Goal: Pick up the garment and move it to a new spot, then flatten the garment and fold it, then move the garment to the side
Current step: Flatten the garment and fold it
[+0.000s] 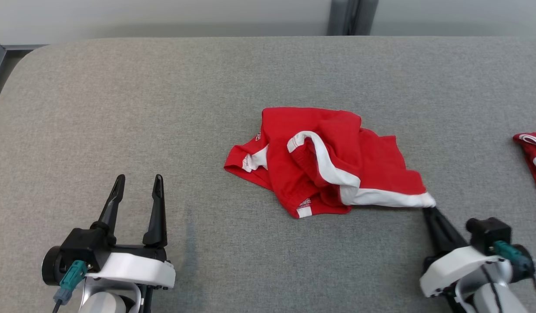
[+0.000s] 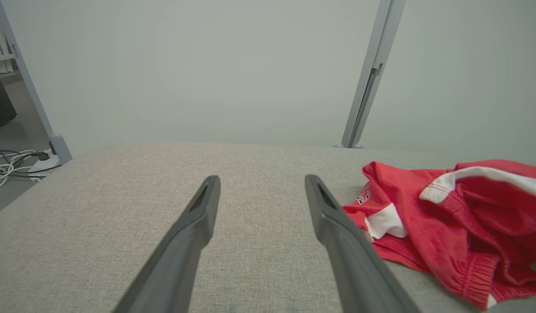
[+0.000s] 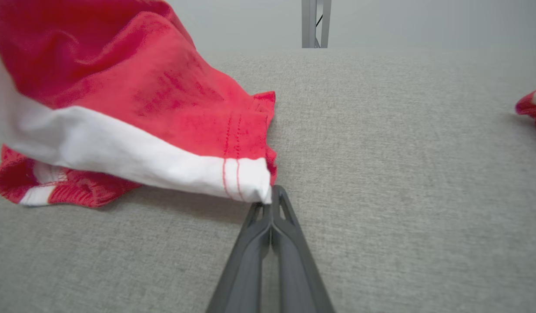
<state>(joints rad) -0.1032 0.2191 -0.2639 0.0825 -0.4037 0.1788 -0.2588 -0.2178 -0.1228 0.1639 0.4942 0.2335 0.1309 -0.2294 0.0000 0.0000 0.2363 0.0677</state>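
Red garment (image 1: 324, 165) is sitting crumpled mid-way across the counter (image 1: 163, 108); right tool (image 1: 430, 208) is pinching its near-right white corner, fingers together; left tool (image 1: 139, 179) is hovering spread apart, near left.

The garment (image 1: 320, 161) lies on the table (image 1: 163, 100), right hand (image 1: 428, 210) at its corner.

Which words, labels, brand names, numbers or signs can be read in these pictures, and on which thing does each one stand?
No text can be read with certainty.
White emblem on the red shorts: it seems to hold letters, but is creased and too small to read.
Second white emblem near the near edge of the shorts: blurred, unreadable.
Other red garment at the right of the head view: no text seen.
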